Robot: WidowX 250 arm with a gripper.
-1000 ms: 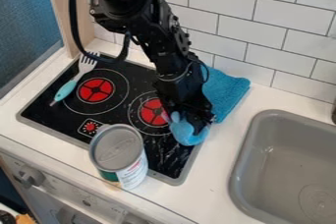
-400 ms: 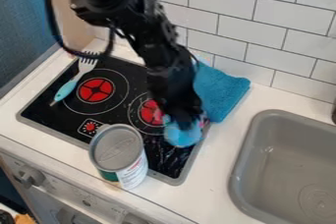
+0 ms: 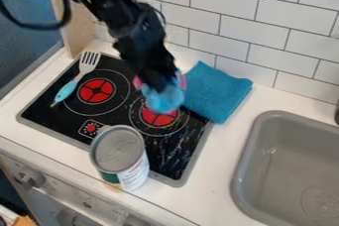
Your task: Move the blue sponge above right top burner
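My gripper [image 3: 161,84] hangs over the far edge of the right-hand burner [image 3: 159,116], shut on the blue sponge [image 3: 164,99]. The light blue sponge bulges out below the gripper and covers the upper part of that burner's red centre. Pink patches show on both sides of the gripper. How high the sponge stands above the stove [image 3: 169,153] I cannot tell.
A blue towel [image 3: 216,91] lies right of the gripper, by the tiled wall. A can [image 3: 120,156] stands at the stove's front edge. A spatula [image 3: 77,79] rests left of the left burner [image 3: 96,90]. The grey sink [image 3: 244,170] is at the right.
The gripper and sponge have moved up and left in the view, from the stove's right edge to over the right-hand burner. More of the towel now shows.
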